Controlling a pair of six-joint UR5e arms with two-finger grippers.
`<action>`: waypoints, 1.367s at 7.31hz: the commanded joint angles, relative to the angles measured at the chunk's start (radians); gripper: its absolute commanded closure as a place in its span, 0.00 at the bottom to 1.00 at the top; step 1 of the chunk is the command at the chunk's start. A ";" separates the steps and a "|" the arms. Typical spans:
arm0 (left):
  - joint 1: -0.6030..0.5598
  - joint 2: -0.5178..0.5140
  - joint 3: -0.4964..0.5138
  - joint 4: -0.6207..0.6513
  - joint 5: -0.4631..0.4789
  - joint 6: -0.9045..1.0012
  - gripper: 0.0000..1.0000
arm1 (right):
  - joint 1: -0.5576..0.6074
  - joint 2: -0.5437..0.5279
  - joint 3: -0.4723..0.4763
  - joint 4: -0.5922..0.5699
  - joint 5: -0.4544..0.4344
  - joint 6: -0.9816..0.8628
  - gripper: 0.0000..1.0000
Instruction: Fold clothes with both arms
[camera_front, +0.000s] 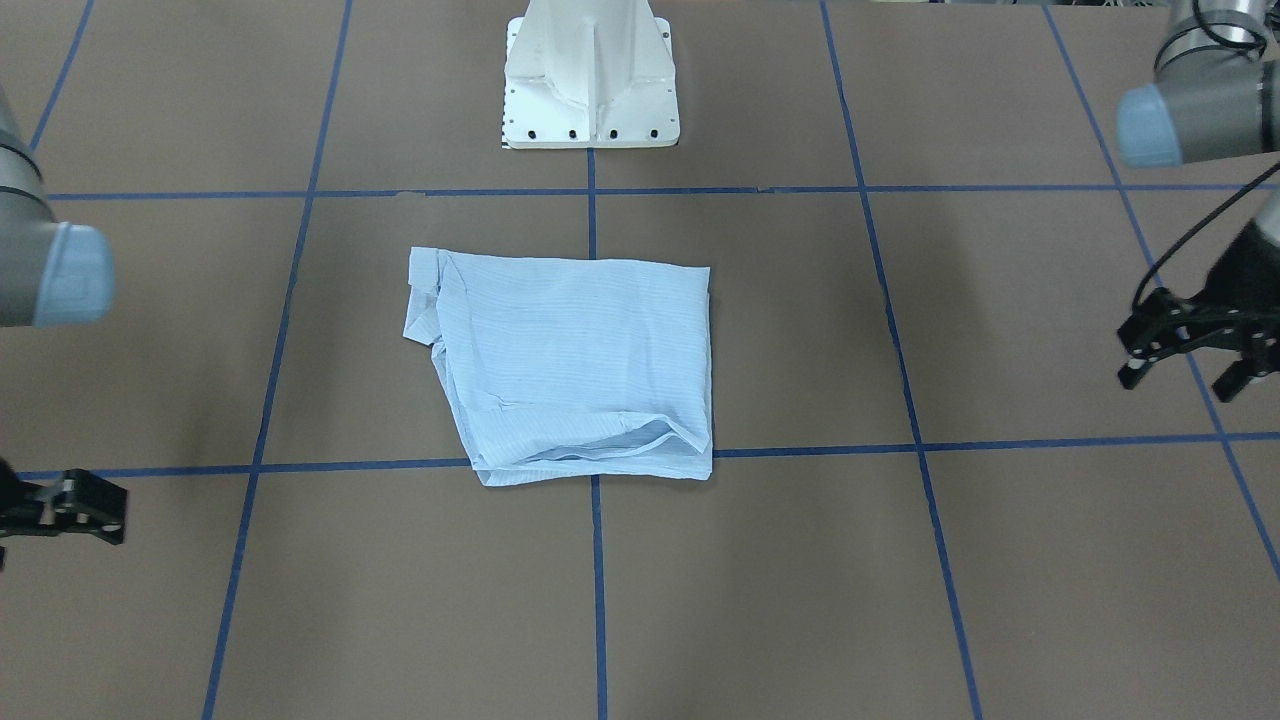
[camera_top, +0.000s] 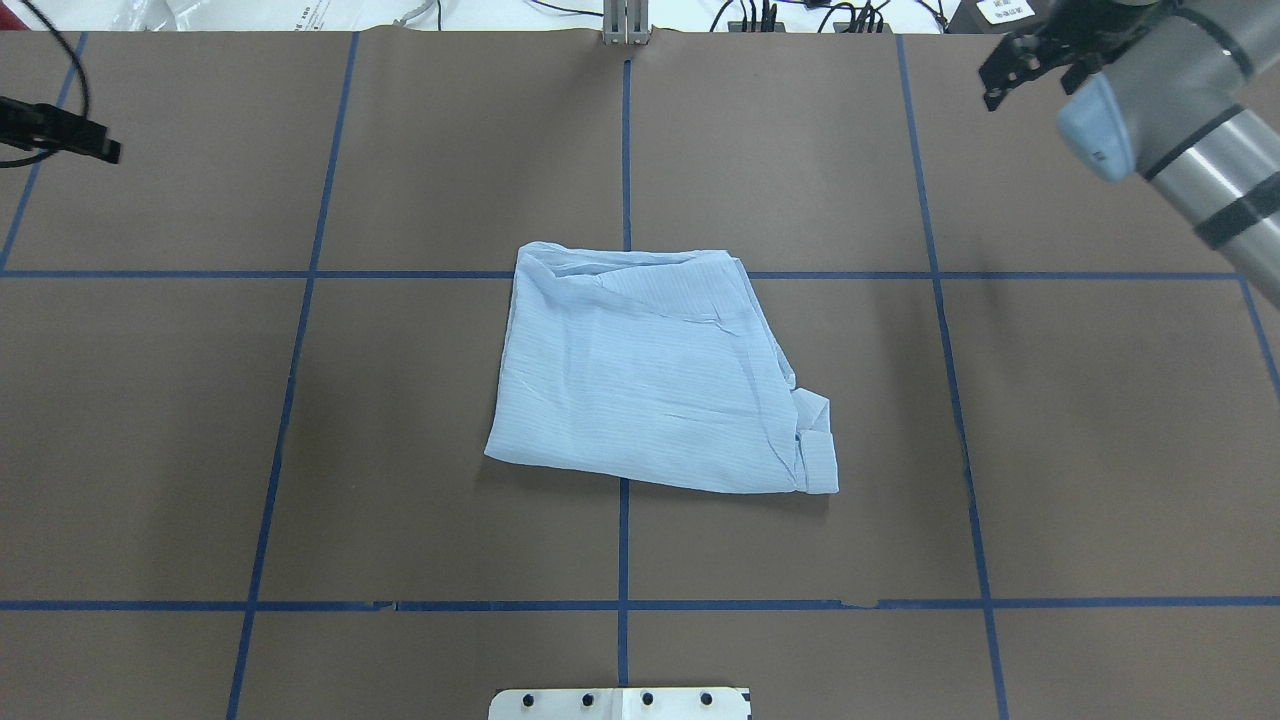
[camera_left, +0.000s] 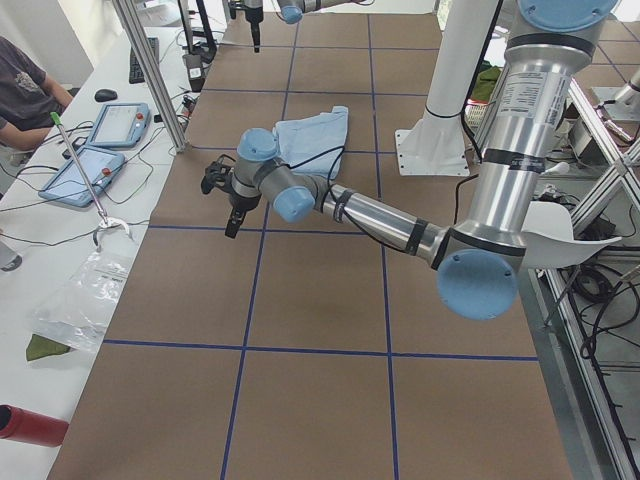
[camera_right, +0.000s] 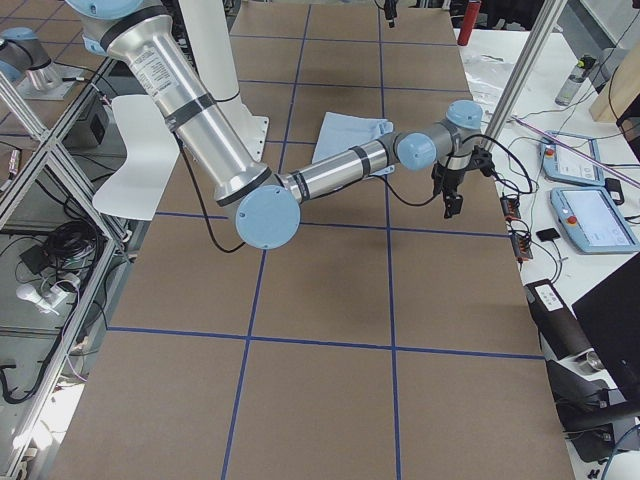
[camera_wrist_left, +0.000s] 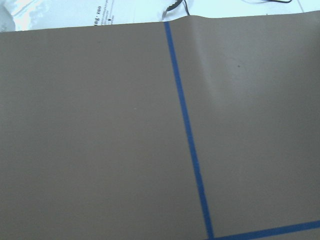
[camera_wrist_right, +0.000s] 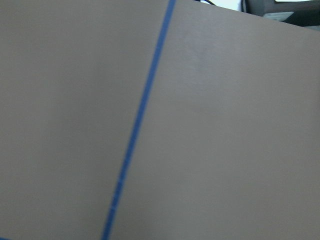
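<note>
**Status of the fold**

The shirt (camera_top: 640, 380) lies flat on the desk (camera_front: 900, 600) as a compact, multi-layer packet, roughly four-sided. No sleeve or collar trails loose beyond its outline.

**Position of the work item**

The packet sits between the two sets of fingers and well apart from both. It is set back from them toward the white pedestal base (camera_front: 590, 90).

**State of the fingers**

- Left fingers (camera_front: 1134, 365): spread wide, holding nothing, hanging above bare desk.
- Right fingers (camera_top: 997, 80): appear parted in the overhead view and hold nothing. The front-facing view cuts them off at its edge, but they are spread wide.
- Both wrist cameras show mostly brown desk surface and blue tape lines (camera_wrist_left: 190, 140), with no cloth.

**Work judged complete**

Going by the packet's shape, the main folds are done, with the sleeves turned in and the body doubled over.

**Work judged outstanding**

- A small flap (camera_top: 815, 440) juts out at the packet corner on the right-fingers side, nearest the base.
- The packet edge next to that flap runs at a slant.
- The edge farthest from the base gapes slightly, with the layers not pressed flat.

Any remaining work is probably limited to tucking in the flap or squaring the edges. The fold may also be accepted as finished.
</note>
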 joint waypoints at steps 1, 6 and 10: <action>-0.197 0.123 0.037 0.021 -0.135 0.192 0.00 | 0.141 -0.220 0.092 -0.016 0.095 -0.182 0.00; -0.238 0.213 0.118 0.009 -0.119 0.183 0.00 | 0.211 -0.385 0.178 0.030 0.063 -0.210 0.00; -0.238 0.219 0.077 0.100 -0.054 0.190 0.00 | 0.212 -0.485 0.189 0.030 0.097 -0.198 0.00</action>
